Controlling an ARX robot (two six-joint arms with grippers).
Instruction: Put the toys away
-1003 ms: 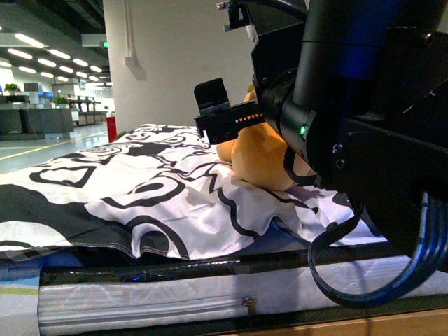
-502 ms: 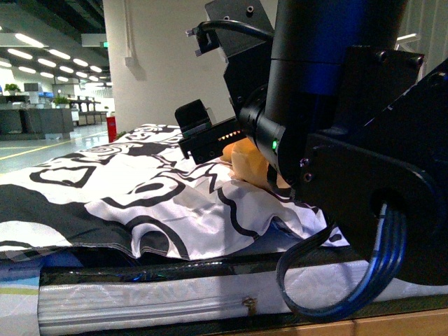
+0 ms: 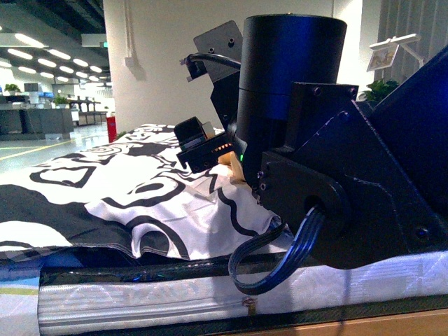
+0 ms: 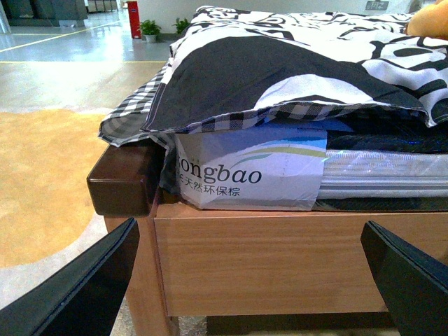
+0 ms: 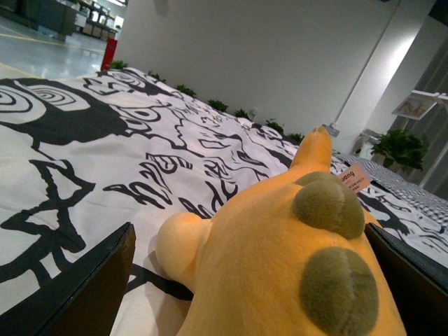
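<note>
A black right arm (image 3: 294, 105) fills the right of the frame, close to the camera; a looped blue cable (image 3: 280, 262) hangs under it; its hand (image 3: 201, 143) reaches over the bed and sits just beside a sliver of orange plush (image 3: 227, 160), most of which the arm hides; how the jaws stand cannot be told; a rumpled black-and-white sheet (image 3: 105, 189) covers the bed, its edge drooping over the mattress (image 3: 140, 297); a zip pull (image 3: 246, 304) shows on the mattress side; a white wall (image 3: 161, 63) stands behind; left of it, a lit hall (image 3: 49, 84); a plant (image 3: 381, 89) at far right.
</note>
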